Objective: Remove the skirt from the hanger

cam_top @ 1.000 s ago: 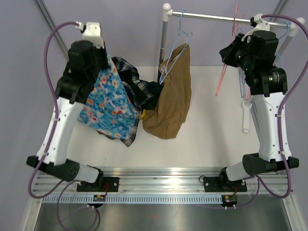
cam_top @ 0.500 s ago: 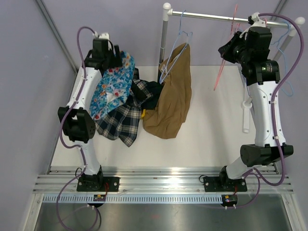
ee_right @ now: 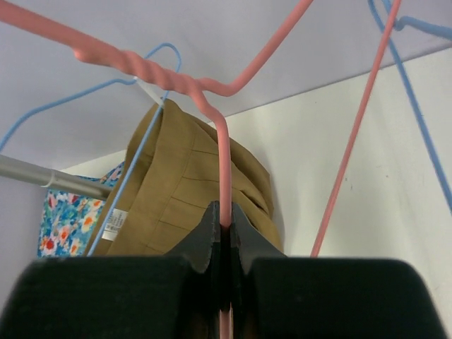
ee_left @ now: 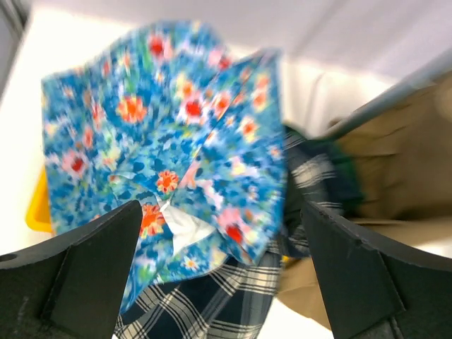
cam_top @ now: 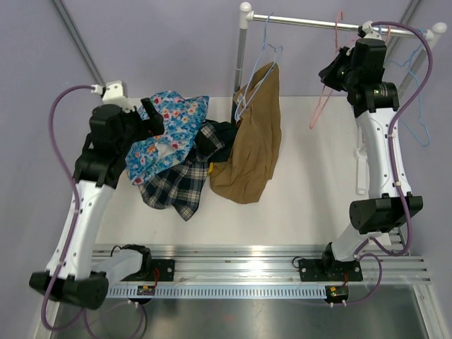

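Note:
The tan pleated skirt [cam_top: 251,145] hangs from a light-blue wire hanger [cam_top: 256,74] on the rail, its lower part resting on the table. In the right wrist view the skirt [ee_right: 187,191] shows with the hanger's blue wire [ee_right: 123,180] running along it. The left wrist view catches the skirt [ee_left: 395,162] at its right edge. My left gripper [cam_top: 150,119] stands open over the garment pile, left of the skirt, its jaws [ee_left: 222,236] wide with nothing between them. My right gripper [cam_top: 337,67] is up by the rail, shut [ee_right: 224,227] on a pink wire hanger [ee_right: 226,148].
A blue floral garment [cam_top: 169,131] lies on a dark tartan garment [cam_top: 173,187] just left of the skirt. The metal rail [cam_top: 311,25] crosses the back, on a post [cam_top: 241,63]. More blue hangers [cam_top: 417,120] dangle at the far right. The pink hanger [cam_top: 321,99] hangs from my right gripper.
My left gripper opened and let go of the floral garment, which dropped onto the pile; the left arm swung back. The right arm shifted slightly left with the pink hanger.

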